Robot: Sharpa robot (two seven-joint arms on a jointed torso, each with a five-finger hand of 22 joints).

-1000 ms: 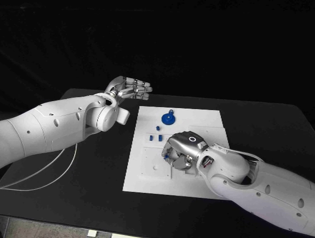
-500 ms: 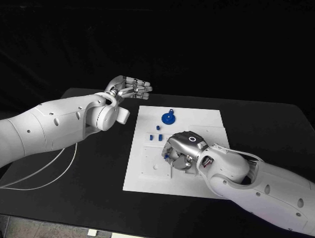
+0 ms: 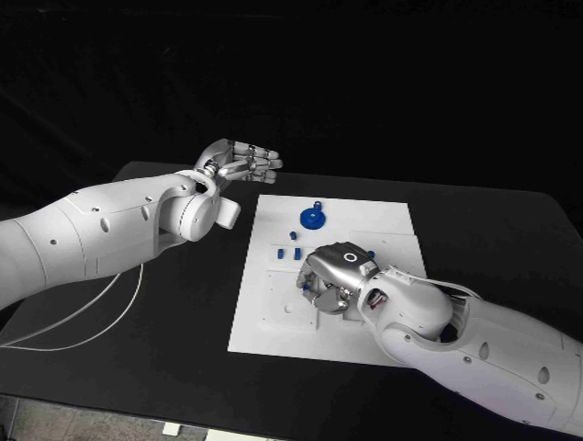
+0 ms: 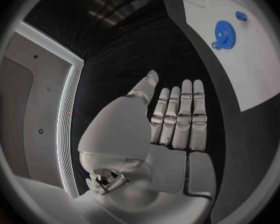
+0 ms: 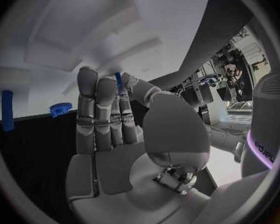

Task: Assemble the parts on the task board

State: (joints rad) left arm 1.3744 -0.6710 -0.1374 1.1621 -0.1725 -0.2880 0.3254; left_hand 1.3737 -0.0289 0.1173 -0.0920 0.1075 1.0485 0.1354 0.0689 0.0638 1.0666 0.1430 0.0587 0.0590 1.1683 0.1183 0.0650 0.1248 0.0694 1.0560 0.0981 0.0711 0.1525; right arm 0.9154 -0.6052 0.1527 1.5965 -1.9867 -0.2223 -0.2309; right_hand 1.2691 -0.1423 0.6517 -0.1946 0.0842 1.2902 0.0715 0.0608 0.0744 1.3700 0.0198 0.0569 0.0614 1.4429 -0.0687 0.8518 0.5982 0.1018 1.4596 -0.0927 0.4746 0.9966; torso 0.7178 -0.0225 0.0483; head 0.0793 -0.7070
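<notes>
Two hands: right hand (image 3: 333,276) pinching blue part (image 5: 118,79), left hand (image 3: 241,163) raised

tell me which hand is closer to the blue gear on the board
Right. The right hand is over the white board, just on the robot's side of the blue gear. The left hand hovers off the board's far left corner.

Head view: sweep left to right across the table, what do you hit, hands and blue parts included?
Left hand → small blue pegs → blue gear → right hand, over the white board.
</notes>
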